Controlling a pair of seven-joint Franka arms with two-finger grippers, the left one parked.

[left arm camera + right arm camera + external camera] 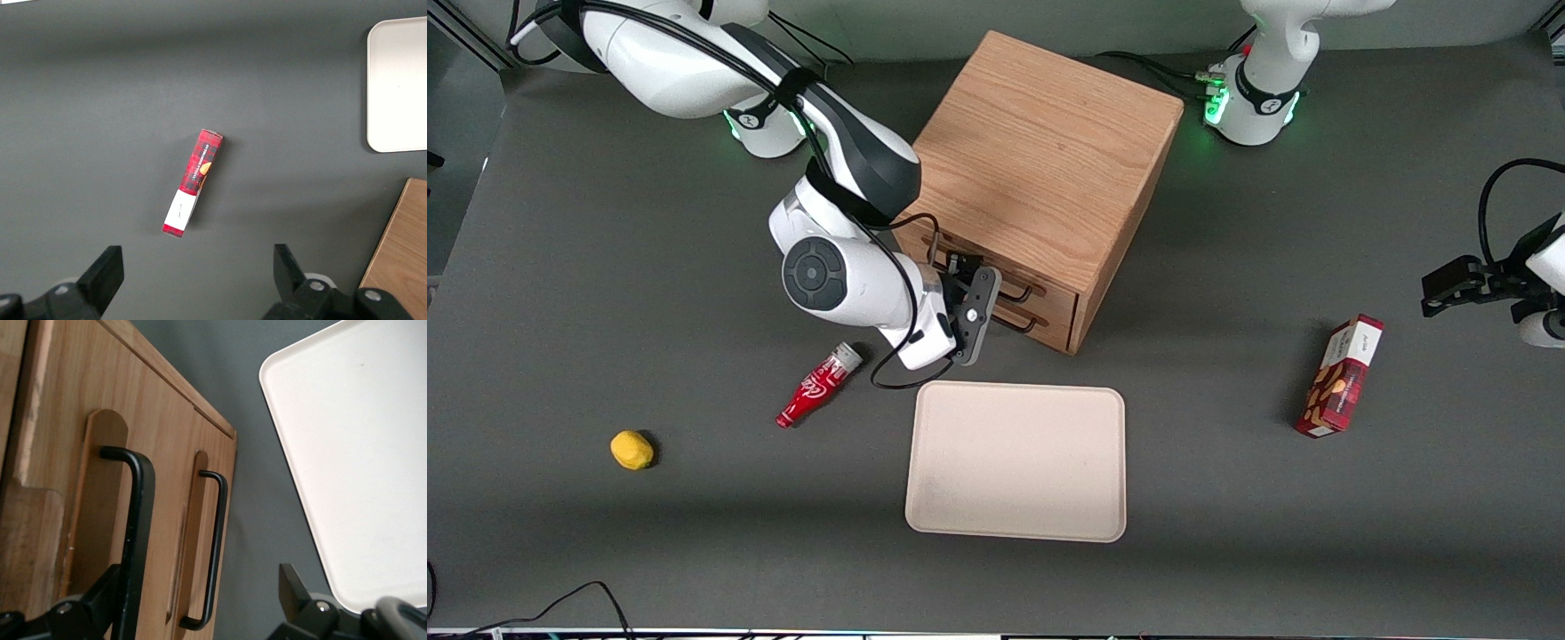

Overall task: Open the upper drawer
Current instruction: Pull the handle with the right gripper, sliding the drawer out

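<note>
Oak upper drawer [80, 513] sits flush, its black handle [137, 540] inside the wide-spread claw [200, 607].

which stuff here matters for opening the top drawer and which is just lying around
For the job:
- upper drawer, shut, with its black handle
- end effector, open, right in front of the drawers, one finger by that handle

Lying about:
- lower drawer
- tray
- bottle
- lemon
- snack box
</note>
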